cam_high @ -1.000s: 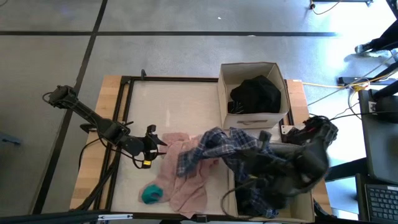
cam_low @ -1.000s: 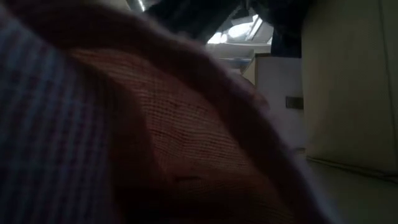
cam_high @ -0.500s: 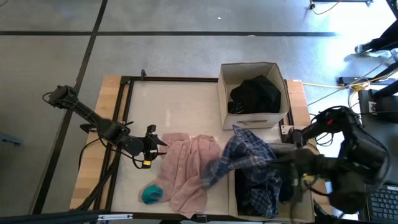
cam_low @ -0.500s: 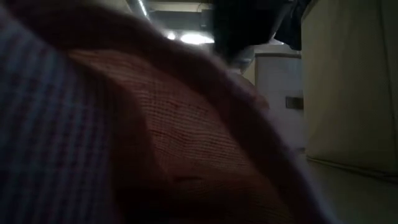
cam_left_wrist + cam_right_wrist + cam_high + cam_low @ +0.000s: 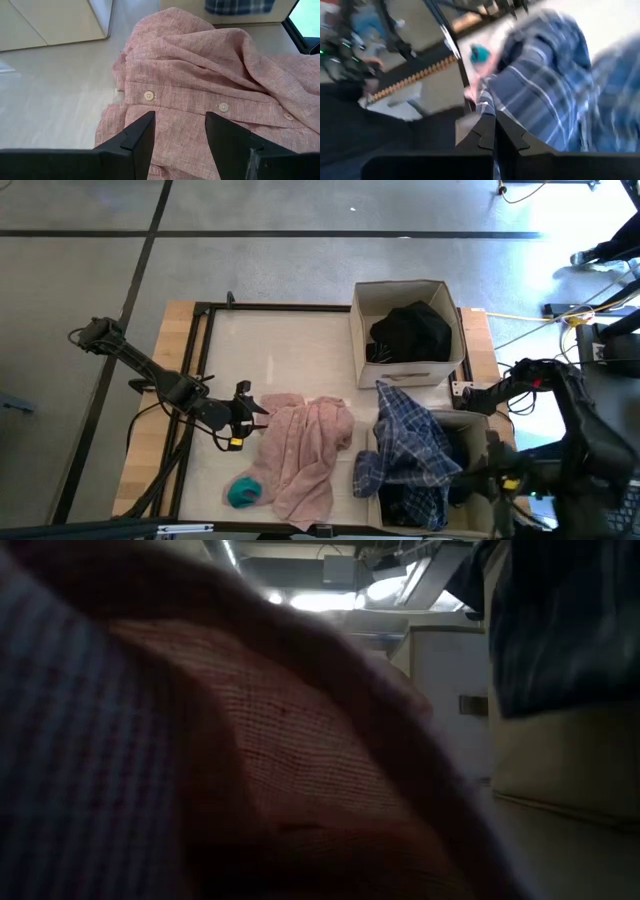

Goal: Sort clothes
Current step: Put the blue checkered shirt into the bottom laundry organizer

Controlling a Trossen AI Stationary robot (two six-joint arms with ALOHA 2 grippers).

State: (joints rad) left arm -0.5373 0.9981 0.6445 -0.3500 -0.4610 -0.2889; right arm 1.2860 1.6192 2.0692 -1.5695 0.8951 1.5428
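Observation:
The blue-white plaid shirt (image 5: 408, 442) lies draped over the near cardboard box (image 5: 372, 505) and hangs over its left wall. My right gripper (image 5: 493, 131) is shut on it, above the box's right side (image 5: 468, 478). The large pink shirt (image 5: 305, 455) lies crumpled on the table and fills the low view (image 5: 250, 760). The small teal piece (image 5: 243, 492) lies at its near left. My left gripper (image 5: 180, 134) is open at the pink shirt's left edge (image 5: 246, 413), over its button strip. A black garment (image 5: 410, 330) lies in the far box. My right gripper pinches a bunched part of the plaid shirt (image 5: 489, 106) between its two shut fingers; one layer or several, I cannot tell. The cloth spreads away from the fingers over the near box, and one end hangs down the box's left wall (image 5: 366, 478).
The far cardboard box (image 5: 402, 368) stands at the back right. Dark clothes (image 5: 405, 502) lie in the near box under the plaid shirt. The table's far left part (image 5: 270, 350) is bare. A dark frame (image 5: 200, 360) runs along the table's left side.
My right gripper has gone toward the table's right and near edges, drawing the plaid shirt with it. The shirt, which lay spread across the pink shirt, has slid off it and now lies over the near box. The pink shirt is uncovered and has stayed in place.

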